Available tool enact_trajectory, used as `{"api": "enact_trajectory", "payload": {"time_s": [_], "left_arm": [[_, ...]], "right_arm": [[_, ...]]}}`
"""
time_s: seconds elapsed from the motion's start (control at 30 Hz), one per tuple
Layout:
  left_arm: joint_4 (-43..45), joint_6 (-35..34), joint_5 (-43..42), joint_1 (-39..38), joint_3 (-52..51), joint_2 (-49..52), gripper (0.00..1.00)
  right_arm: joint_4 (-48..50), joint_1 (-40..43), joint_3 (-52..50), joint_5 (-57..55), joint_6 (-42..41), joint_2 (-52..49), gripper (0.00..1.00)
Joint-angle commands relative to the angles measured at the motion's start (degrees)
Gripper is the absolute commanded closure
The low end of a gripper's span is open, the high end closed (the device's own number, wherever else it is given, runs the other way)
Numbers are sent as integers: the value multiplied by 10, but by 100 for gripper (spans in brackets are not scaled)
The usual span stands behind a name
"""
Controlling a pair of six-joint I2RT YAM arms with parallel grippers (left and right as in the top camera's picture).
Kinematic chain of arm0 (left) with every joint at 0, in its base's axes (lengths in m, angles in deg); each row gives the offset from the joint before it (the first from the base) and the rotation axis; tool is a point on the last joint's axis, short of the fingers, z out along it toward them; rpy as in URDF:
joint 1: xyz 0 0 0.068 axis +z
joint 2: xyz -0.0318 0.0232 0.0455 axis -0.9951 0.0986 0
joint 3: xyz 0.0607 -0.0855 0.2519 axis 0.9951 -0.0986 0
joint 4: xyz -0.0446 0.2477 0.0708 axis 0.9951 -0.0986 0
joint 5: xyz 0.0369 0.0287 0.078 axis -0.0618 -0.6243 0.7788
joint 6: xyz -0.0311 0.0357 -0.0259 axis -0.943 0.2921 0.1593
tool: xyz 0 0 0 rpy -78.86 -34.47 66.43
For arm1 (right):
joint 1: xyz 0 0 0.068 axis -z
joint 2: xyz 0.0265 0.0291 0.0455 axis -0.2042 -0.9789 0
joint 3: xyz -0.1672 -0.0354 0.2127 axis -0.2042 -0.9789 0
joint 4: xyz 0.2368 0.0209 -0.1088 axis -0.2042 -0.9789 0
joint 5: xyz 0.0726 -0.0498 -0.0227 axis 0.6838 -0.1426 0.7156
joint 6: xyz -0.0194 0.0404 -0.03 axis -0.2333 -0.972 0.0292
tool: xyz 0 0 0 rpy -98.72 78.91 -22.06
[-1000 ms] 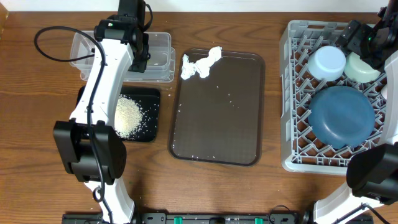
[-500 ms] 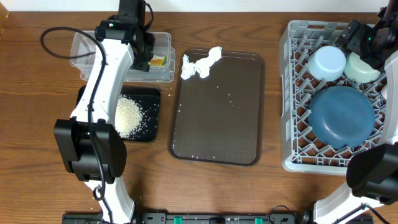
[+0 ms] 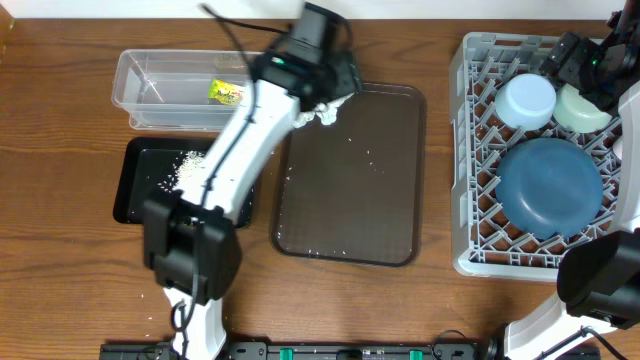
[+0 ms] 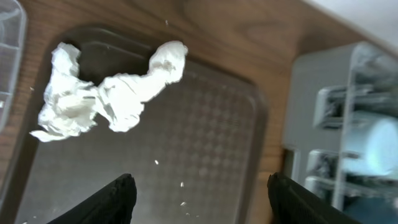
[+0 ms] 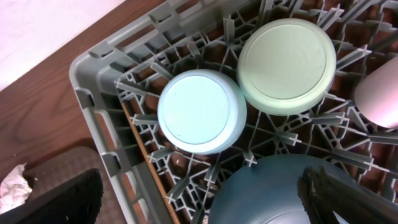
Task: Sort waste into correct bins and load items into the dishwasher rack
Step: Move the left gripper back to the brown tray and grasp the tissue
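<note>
A crumpled white tissue lies at the brown tray's back left corner; in the overhead view the tissue is partly under my left arm. My left gripper hovers above the tray just short of it, open and empty. The yellow-green wrapper lies in the clear tub. Rice is heaped in the black tray. The grey rack holds a large blue bowl, a pale blue bowl and a mint bowl, all upside down. My right gripper hangs open above them.
The brown serving tray sits mid-table with a few stray rice grains on it. A pale rounded object shows at the right edge of the right wrist view. The rack's wall stands to the right of the brown tray.
My left arm has swung right from the clear tub to over the tissue, its jaws opening. The wrapper now lies loose in the tub. The right arm has not moved.
</note>
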Motion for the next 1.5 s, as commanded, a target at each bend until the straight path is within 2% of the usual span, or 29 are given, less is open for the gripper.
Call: {"api": "enact_trajectory", "payload": {"time_s": [0.0,0.2,0.3,0.6,0.9,1.13,1.17,1.23,1.4,1.47], "left_arm": [[16,53,127,-25,-2,34,30],[110,174,132,-45,-2,95,28],[156,208,145,-43,-2,130,28],[215,216,176,-14,-2,195,28],[197,216,171,3,-2,205,28],[188,216,73,2,-2,206,29],[187,216,71,2,-2,206,33],[184,216,72,1,-2,206,49],[172,216,72,1,-2,206,69],[171,216,71,1,-2,204,87]], "right_arm": [[0,0,10,2,-7,8,1],[0,-1,10,2,-7,8,1],[0,-1,10,2,-7,8,1],[0,-1,10,2,-7,8,1],[0,-1,10,2,-7,8,1],[0,-1,10,2,-7,8,1],[0,-1,10,2,-7,8,1],[0,-1,10,2,-7,8,1],[0,0,10,2,-7,8,1],[0,0,10,2,-7,8,1]]}}
